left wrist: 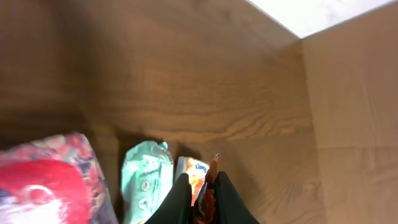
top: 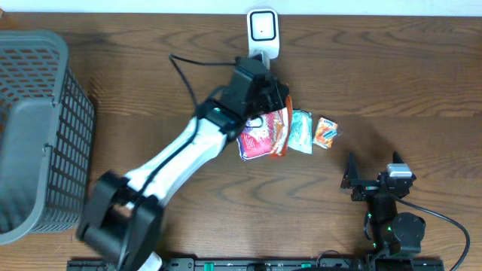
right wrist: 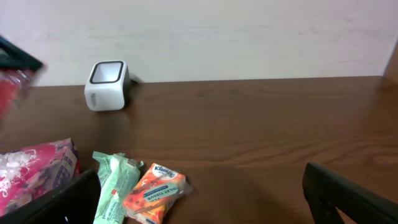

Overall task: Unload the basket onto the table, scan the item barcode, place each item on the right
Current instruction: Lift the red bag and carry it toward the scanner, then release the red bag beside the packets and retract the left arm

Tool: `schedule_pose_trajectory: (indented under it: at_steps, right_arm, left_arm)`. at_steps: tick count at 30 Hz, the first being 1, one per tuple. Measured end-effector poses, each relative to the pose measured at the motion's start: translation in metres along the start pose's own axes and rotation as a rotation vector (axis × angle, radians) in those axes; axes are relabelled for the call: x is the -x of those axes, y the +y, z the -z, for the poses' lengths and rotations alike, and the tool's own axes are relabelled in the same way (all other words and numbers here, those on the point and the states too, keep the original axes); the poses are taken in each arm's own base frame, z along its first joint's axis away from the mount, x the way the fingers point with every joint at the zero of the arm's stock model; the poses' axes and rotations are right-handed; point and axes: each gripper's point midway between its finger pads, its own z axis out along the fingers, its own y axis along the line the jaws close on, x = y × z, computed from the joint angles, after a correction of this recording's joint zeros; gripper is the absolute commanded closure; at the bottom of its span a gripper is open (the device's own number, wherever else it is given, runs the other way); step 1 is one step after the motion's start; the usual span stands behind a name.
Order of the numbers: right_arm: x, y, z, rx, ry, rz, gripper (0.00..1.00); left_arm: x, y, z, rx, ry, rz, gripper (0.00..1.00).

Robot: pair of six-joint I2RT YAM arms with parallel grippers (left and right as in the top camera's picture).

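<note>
The left arm is reaching across the brown worktop (top: 392,68) toward the white scanner (top: 261,30), and the left fingers (left wrist: 190,191) are sitting just in front of it. They are pressing fully together on the thin edge of a red-orange packet (top: 282,129). In the left wrist view the packet is showing as a narrow red strip pinched between the two dark tips. Seen from overhead, it is hanging from the grip just in front of the scanner and slightly to its right, and it is overlapping the things below it. The right wrist view is catching only a red blur of it, raised and to the left of the scanner.

Three more things are lying on the worktop in front of the scanner, in a short row. A pink pack (top: 256,141) is lying almost straight in front of the scanner, partly under the arm. A mint-green pack (top: 302,129) is lying just beside it, further to the scanner's right. An orange tissue pack (top: 325,132) is resting at the far right end of the row.

The right fingers (top: 363,183) are hovering well in front of the scanner and to its right, spread wide and holding nothing. A grey basket (top: 38,128) is standing far to the scanner's left, at the worktop's edge.
</note>
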Motion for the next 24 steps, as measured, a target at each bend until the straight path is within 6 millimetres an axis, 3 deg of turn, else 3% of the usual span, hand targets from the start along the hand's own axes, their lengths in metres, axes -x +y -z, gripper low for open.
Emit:
schedule_pose_trajectory:
  at_steps: [2,3,4,7,15,20,24]
  right_arm:
    - [0.0,0.0,0.0,0.0,0.0,0.0,0.01]
    - [0.0,0.0,0.0,0.0,0.0,0.0,0.01]
    - [0.0,0.0,0.0,0.0,0.0,0.0,0.01]
    - [0.0,0.0,0.0,0.0,0.0,0.0,0.01]
    - [0.0,0.0,0.0,0.0,0.0,0.0,0.01]
    - [0.0,0.0,0.0,0.0,0.0,0.0,0.01]
    - [0.0,0.0,0.0,0.0,-0.001,0.0,0.01]
  left_arm:
    - [-0.006,0.003,-0.012,0.0,0.011,0.036,0.77]
    - [-0.008,0.003,-0.015,-0.001,0.014,0.052,0.67]
    - [-0.009,0.002,-0.016,-0.006,0.015,0.06,0.57]
    - [-0.007,-0.004,-0.017,-0.029,0.005,0.079,0.4]
    - [0.009,-0.005,-0.012,-0.055,-0.03,0.107,0.27]
    - [0.037,0.001,0.022,-0.055,-0.056,0.119,0.16]
    - [0.034,0.022,0.068,0.044,0.002,0.153,0.11]
